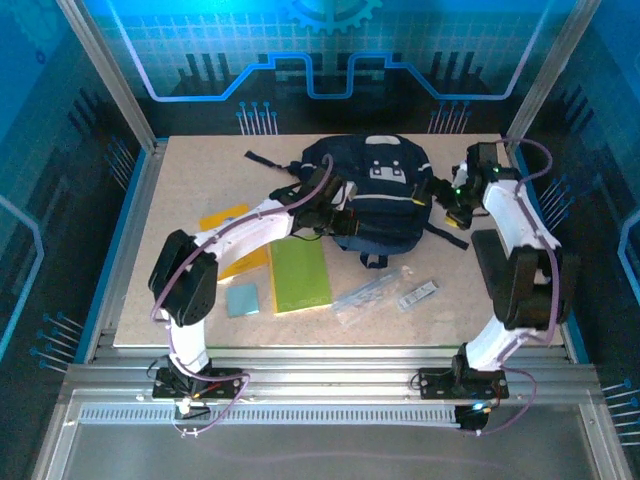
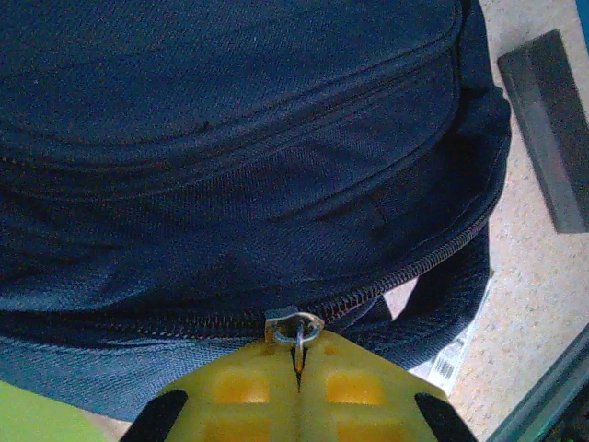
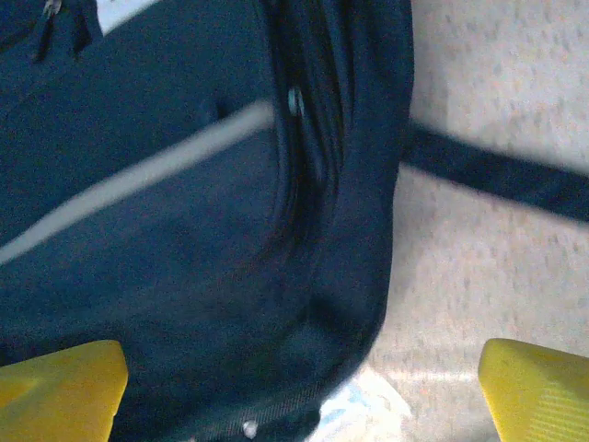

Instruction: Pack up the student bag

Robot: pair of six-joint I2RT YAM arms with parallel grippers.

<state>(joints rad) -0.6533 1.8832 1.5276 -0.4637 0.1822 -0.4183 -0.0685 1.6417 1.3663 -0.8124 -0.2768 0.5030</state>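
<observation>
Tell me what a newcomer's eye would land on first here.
The dark navy student bag lies at the far middle of the table. The left pincer is shut on the bag's zipper pull, while the right pincer stands wide open over the bag's side. A bright green notebook lies just in front of the bag.

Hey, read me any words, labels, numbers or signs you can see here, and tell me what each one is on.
No text here can be read.
Patch on the bag: white-grey marks, too small to read.
Barcode label beside the bag: bars only, print too blurred.
Small packet: label too small.
Gear sign on the back wall: no words.
</observation>
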